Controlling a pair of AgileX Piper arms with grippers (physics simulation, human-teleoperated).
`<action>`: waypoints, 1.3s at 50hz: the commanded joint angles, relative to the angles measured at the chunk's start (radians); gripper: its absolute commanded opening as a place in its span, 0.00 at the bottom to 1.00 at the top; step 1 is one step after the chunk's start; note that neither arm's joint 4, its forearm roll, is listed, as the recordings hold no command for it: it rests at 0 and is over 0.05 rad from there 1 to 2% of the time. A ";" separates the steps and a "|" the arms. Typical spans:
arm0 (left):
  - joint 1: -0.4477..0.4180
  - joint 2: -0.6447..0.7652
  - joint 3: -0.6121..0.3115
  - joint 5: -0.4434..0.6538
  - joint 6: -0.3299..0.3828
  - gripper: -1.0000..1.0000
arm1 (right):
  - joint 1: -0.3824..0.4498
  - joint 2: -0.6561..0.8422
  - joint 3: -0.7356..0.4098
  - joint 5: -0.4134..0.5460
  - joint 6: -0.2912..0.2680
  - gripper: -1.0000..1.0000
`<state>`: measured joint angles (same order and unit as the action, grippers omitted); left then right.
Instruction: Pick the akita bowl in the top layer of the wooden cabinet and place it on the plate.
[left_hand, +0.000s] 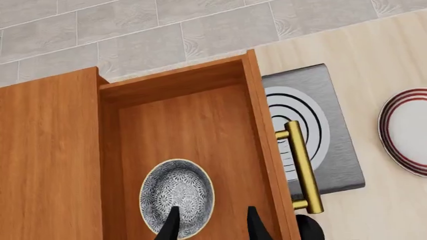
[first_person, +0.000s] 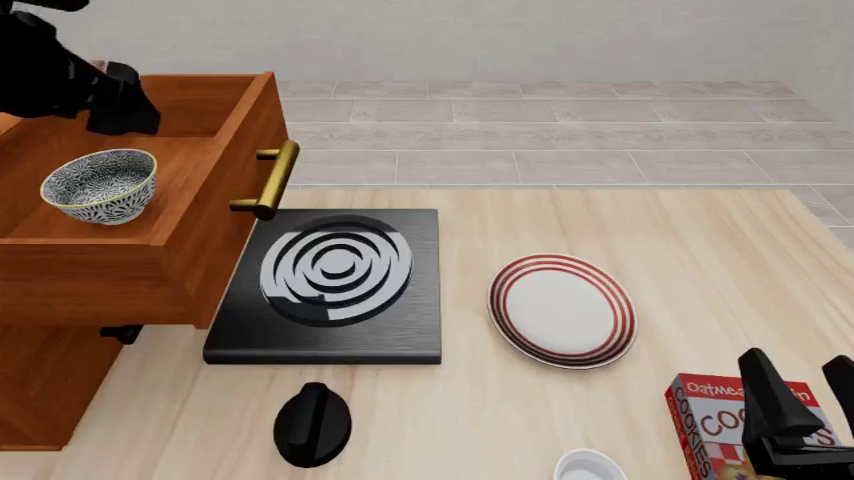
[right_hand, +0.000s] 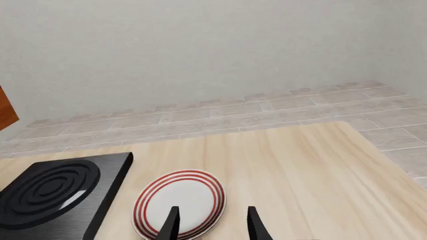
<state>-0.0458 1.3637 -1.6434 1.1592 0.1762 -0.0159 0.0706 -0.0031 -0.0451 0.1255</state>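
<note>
The wooden cabinet (first_person: 47, 375) stands at the table's left with its top layer (first_person: 127, 270) pulled out. Inside that drawer sits the akita bowl (first_person: 100, 185), upright and patterned navy and white. In the left wrist view the akita bowl (left_hand: 177, 195) lies on the drawer floor (left_hand: 200, 130). My left gripper (left_hand: 213, 225) hangs open above it, one finger over the bowl's rim and the other beside it. The red-ringed plate (first_person: 562, 309) lies on the table right of centre. My right gripper (first_person: 805, 392) stands open and empty at the front right, and from its wrist view the plate (right_hand: 179, 202) lies ahead.
A black square slab (first_person: 334, 282) with white rings lies between cabinet and plate, under the drawer's brass handle (first_person: 271, 180). A black knob-shaped object (first_person: 311, 425), a white cup (first_person: 591, 468) and a cookie box (first_person: 721, 420) sit along the front edge.
</note>
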 joint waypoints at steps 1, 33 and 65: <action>0.045 0.035 0.001 -0.003 0.031 1.00 | 0.001 0.007 0.000 -0.005 0.002 1.00; 0.091 0.047 0.127 -0.091 0.044 1.00 | 0.001 0.011 0.001 -0.009 0.000 1.00; 0.082 0.036 0.276 -0.192 0.030 1.00 | 0.002 0.003 0.000 -0.001 -0.001 1.00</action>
<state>0.0358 1.4018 -1.4010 0.9901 0.2098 -0.0140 0.0775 -0.0026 -0.0498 0.1245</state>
